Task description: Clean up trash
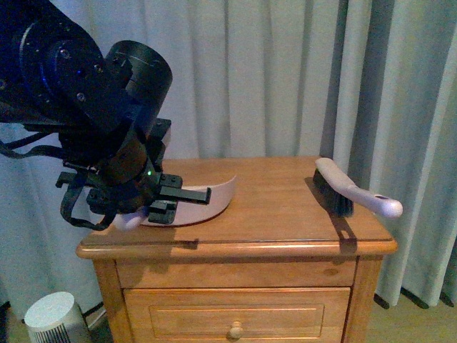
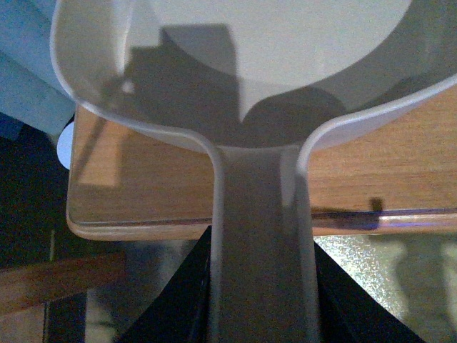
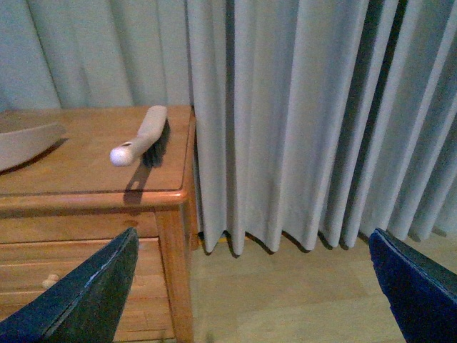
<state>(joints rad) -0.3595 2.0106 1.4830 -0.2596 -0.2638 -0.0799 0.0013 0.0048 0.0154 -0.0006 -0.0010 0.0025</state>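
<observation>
The pale dustpan (image 1: 218, 191) lies on the left part of the wooden cabinet top (image 1: 285, 214). My left gripper (image 1: 187, 196) is shut on its handle (image 2: 260, 236), which juts past the cabinet's front edge. The pan's bowl (image 2: 285, 57) looks empty where it shows. No crumpled white wad shows clearly. The small whitish lump (image 1: 132, 220) under the left gripper is the end of the dustpan's handle. My right gripper (image 3: 253, 286) is open and empty, over the floor to the right of the cabinet, out of the front view.
A white-handled brush (image 1: 343, 187) with dark bristles lies at the cabinet's right edge, its handle overhanging; it also shows in the right wrist view (image 3: 146, 132). Pale curtains (image 1: 285, 71) hang behind. A white round appliance (image 1: 53, 318) stands on the floor at the left.
</observation>
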